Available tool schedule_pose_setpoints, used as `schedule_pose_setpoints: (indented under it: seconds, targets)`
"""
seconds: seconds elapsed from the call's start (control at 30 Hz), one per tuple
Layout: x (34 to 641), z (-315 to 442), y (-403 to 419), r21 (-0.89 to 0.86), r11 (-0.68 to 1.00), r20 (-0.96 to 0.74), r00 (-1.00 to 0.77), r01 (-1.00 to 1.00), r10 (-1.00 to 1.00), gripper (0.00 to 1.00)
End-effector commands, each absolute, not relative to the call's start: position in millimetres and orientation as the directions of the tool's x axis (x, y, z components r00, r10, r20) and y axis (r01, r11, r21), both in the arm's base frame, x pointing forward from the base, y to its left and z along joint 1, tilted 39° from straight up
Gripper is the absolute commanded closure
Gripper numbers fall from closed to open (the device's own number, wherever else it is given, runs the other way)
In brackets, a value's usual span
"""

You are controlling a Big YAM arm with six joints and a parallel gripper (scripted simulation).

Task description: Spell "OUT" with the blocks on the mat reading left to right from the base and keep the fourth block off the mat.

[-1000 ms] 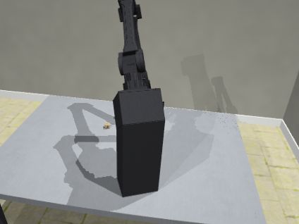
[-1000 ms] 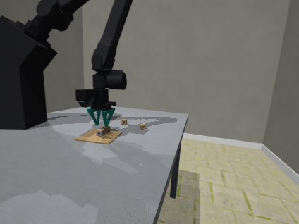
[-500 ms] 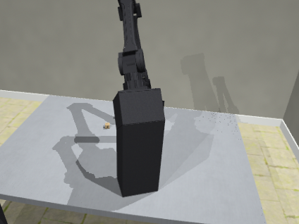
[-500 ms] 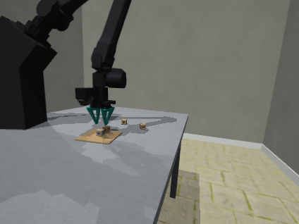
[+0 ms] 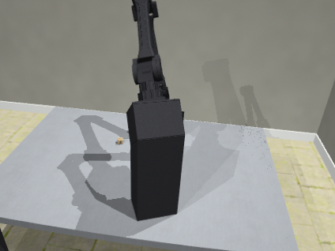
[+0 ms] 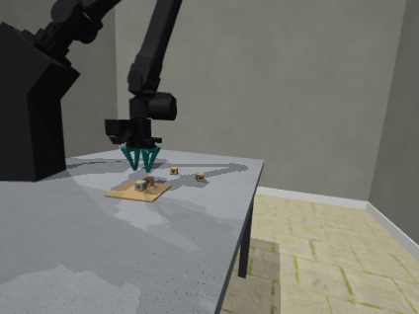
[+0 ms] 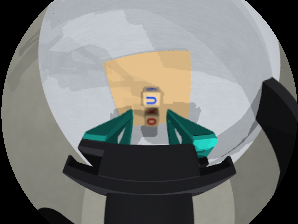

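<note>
A tan mat [image 6: 124, 194] [image 7: 127, 76] lies on the grey table. Two blocks stand on it close together. One bears a blue U [image 7: 152, 98] [image 6: 139, 186]. The other bears a red letter that looks like an O [image 7: 150, 121] [image 6: 149, 181]. My gripper [image 6: 140, 168] [image 7: 149, 113] with teal fingers hangs above these two blocks, half open and empty. Two more blocks [image 6: 174, 170] [image 6: 200, 176] lie off the mat on the table beyond it; I cannot read their letters. One of them shows in the top view [image 5: 119, 140].
The arm's tall black base [image 5: 156, 158] [image 6: 30, 104] stands on the table and hides the mat in the top view. The table's right edge [image 6: 247, 197] runs close past the loose blocks.
</note>
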State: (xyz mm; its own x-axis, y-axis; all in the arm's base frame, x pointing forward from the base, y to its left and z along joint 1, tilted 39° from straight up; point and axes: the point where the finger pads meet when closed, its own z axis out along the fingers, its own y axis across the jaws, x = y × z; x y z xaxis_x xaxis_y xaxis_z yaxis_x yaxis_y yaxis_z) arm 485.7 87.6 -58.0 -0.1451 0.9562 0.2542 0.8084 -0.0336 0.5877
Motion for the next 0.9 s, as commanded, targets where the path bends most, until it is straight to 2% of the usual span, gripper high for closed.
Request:
schedule_pose_setpoints:
  seconds: [0.0,0.67,0.7,0.87]
  targets:
    - [477.3,-49.0,74.6,0.584,-0.037,0.247,-0.134,0.811,0.96,0.54]
    - [461.6,-35.1,66.2,0.571,-0.036,0.248,-0.13,0.82,0.96,0.54]
    - [461.6,-35.1,66.2,0.571,-0.036,0.248,-0.13,0.82,0.96,0.0]
    - [461.5,-35.1,66.2,0.571,-0.036,0.248,-0.13,0.82,0.96,0.0]
